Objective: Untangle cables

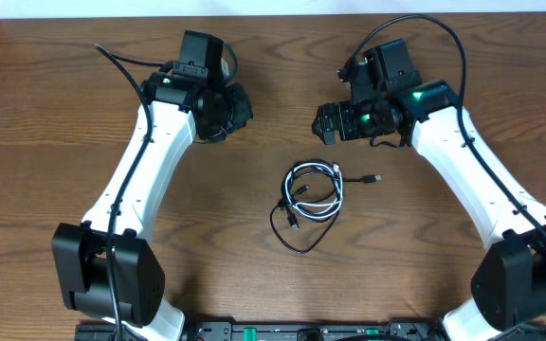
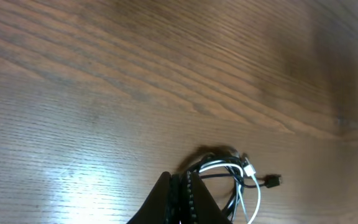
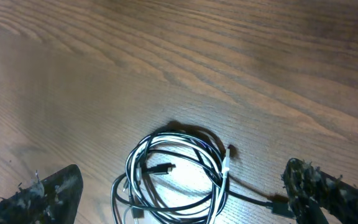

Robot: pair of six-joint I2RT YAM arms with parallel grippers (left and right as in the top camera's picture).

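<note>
the wooden table (image 1: pixel 45 114) carries both white arms, the left arm (image 1: pixel 150 161) and the right arm (image 1: pixel 472 161), each drawn back on its own side, well apart from the work. judging by this, the task has hardly begun: nothing is separated and all the pulling apart is left. the right gripper (image 1: pixel 326 123) hangs above the table with its fingers (image 3: pixel 55 193) spread wide, holding and touching nothing. the left gripper (image 2: pixel 182 190) looks closed, fingers pressed together, also empty. between them, at mid-table, the white cable (image 1: pixel 328 204) and the black cable (image 1: pixel 292 237) lie wound into one shared coil, the black one trailing a loose loop toward the robot's base. a small black plug (image 1: pixel 375 178) pokes out toward the right arm.
</note>
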